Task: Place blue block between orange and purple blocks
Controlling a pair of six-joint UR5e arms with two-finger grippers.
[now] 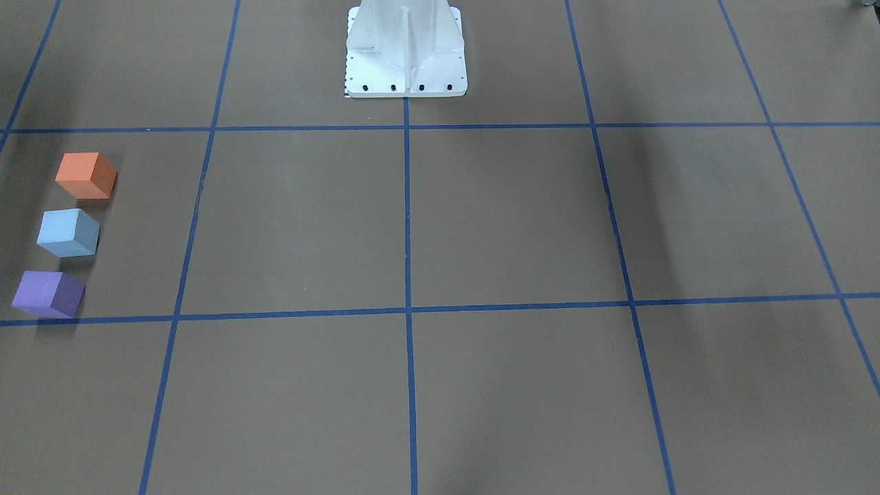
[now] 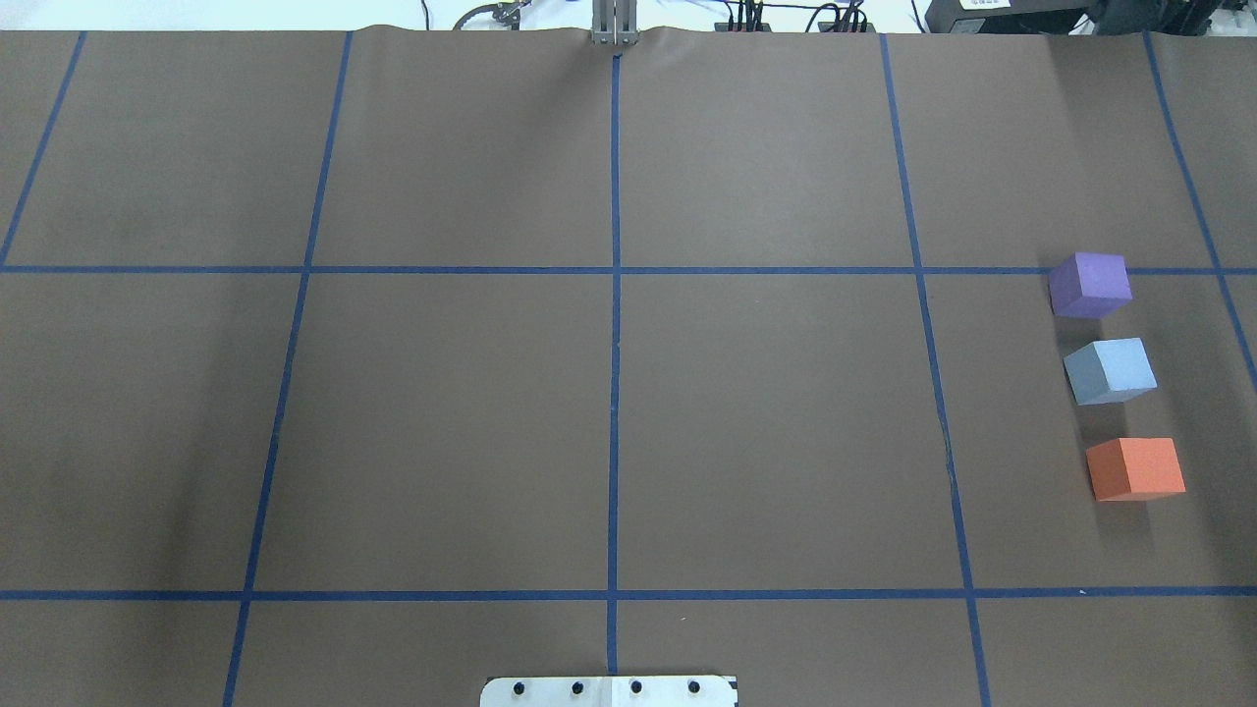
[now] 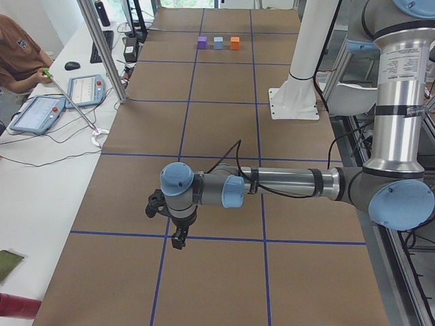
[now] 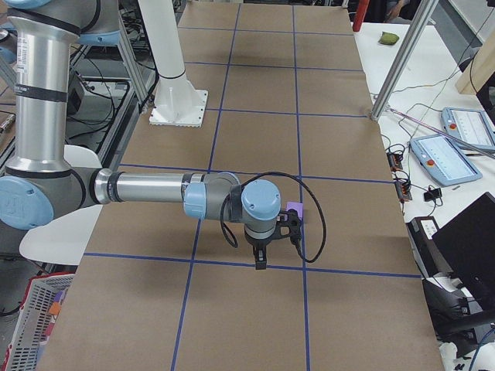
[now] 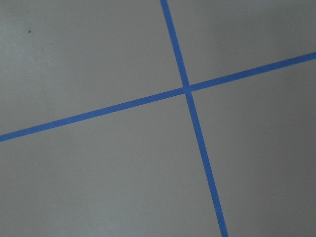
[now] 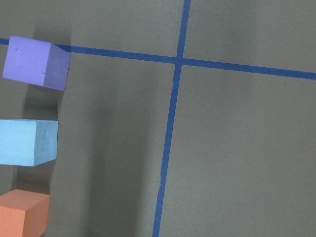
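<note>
The blue block [image 2: 1110, 370] sits on the table in a row between the purple block [image 2: 1090, 285] and the orange block [image 2: 1135, 468], with small gaps on both sides. The row shows in the front view as orange [image 1: 86, 175], blue [image 1: 69, 232], purple [image 1: 48, 293], and in the right wrist view as purple [image 6: 35, 62], blue [image 6: 27, 142], orange [image 6: 22, 212]. My right gripper [image 4: 261, 263] hangs above the table beside the blocks, holding nothing I can see; I cannot tell if it is open. My left gripper [image 3: 178, 241] hangs over the table's far left end; whether it is open cannot be told.
The white robot pedestal [image 1: 405, 55] stands at mid-table by the robot's edge. Blue tape lines [image 5: 186, 89] grid the brown table. An operator [image 3: 20, 54] sits at a side desk with tablets [image 3: 41, 112].
</note>
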